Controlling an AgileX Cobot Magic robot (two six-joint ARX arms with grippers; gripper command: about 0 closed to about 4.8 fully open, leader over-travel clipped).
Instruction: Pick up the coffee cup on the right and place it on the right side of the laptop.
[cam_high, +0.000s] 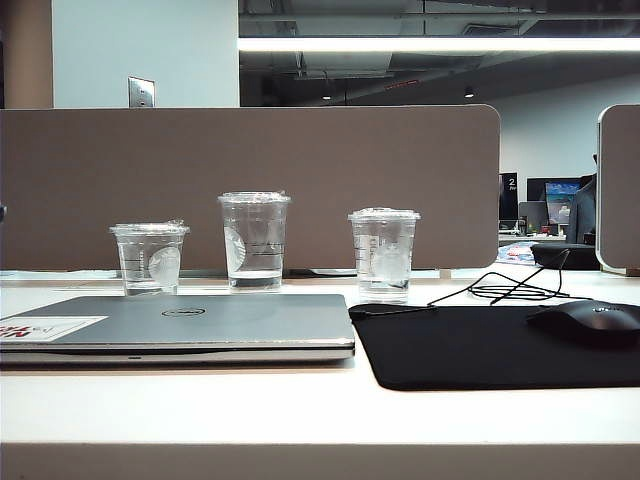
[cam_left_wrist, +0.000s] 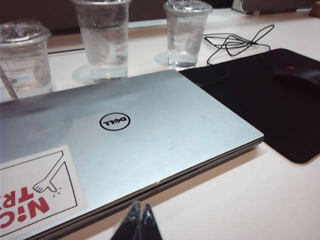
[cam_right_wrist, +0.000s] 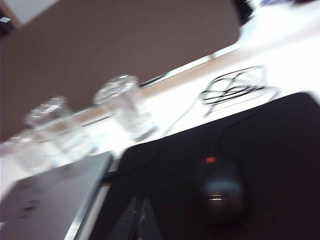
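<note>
We find the left gripper (cam_left_wrist: 139, 220) at the near edge of its wrist view, its dark fingertips pressed together on nothing, hanging just in front of the closed laptop (cam_left_wrist: 125, 135). The right gripper (cam_right_wrist: 139, 220) is likewise clenched and empty, above the black mouse mat (cam_right_wrist: 260, 165) near the black mouse (cam_right_wrist: 220, 190), though that view is blurred. Neither gripper appears in the exterior view. The laptop lid carries a round "DELL" logo (cam_left_wrist: 114, 121) and a white sticker (cam_left_wrist: 35, 192) with a pointing hand and red letters, of which we can read only "NIC" and "TR" (the rest is cut off). Behind the laptop stand three clear lidded cups in a row: a short cup (cam_high: 150, 258) on the left, a taller cup (cam_high: 254, 240) in the middle, and the coffee cup (cam_high: 384, 254) on the right, upright near the mat's back left corner, touched by nothing. A thin black cable (cam_high: 515, 288) loops on the table behind the mat, beside the coffee cup. A brown partition (cam_high: 250, 185) closes off the desk behind.
</note>
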